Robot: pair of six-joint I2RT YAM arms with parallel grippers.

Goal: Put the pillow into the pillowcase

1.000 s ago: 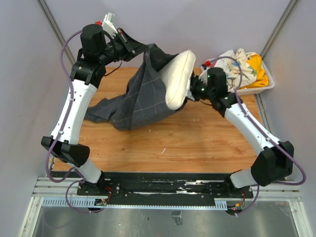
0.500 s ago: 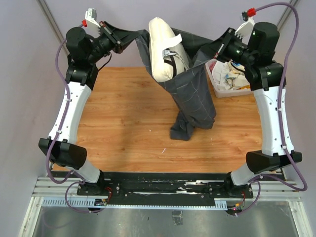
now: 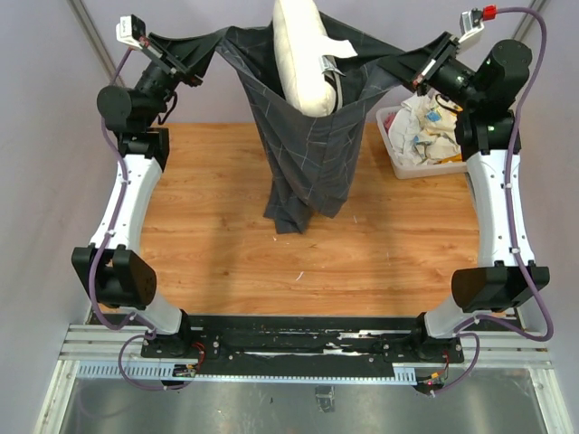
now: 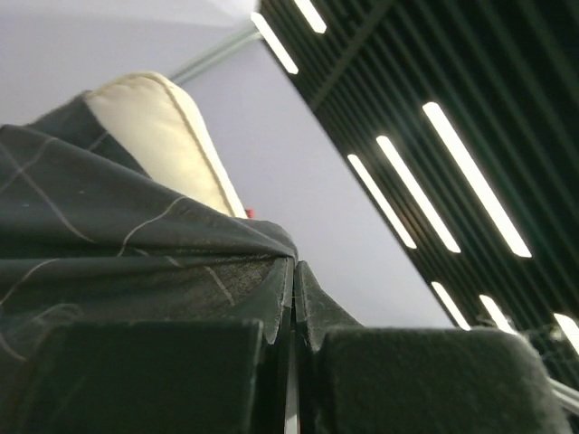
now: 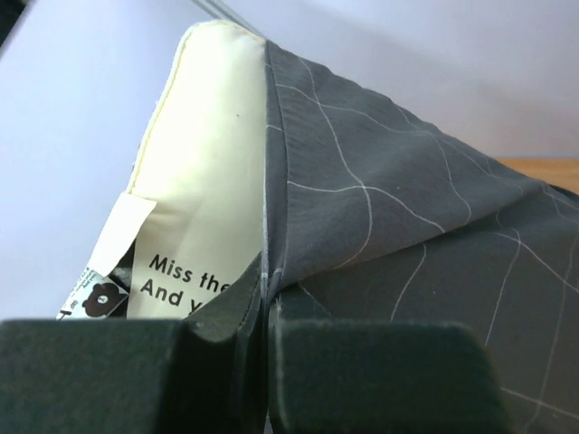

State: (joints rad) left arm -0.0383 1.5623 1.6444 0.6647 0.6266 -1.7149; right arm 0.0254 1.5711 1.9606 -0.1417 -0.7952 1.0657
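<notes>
The dark grey checked pillowcase (image 3: 308, 154) hangs in the air by its open top edge, stretched between both grippers. My left gripper (image 3: 201, 52) is shut on its left corner and my right gripper (image 3: 418, 65) is shut on its right corner. The cream pillow (image 3: 303, 54) stands upright in the open mouth, its upper part above the rim and its lower part hidden inside. The left wrist view shows the pillow top (image 4: 163, 127) behind the cloth (image 4: 109, 235). The right wrist view shows the pillow (image 5: 204, 136) with a printed label, beside the cloth (image 5: 389, 208).
A white bin (image 3: 398, 154) with white, yellow and patterned cloths (image 3: 434, 127) stands at the back right of the wooden table (image 3: 208, 235). The case's lower end hangs just above the table. Grey walls stand close on three sides.
Both arms have lifted the pillowcase higher and pulled its mouth wider. The pillow now stands more upright and sits deeper in the case. The case has swung to the right.
</notes>
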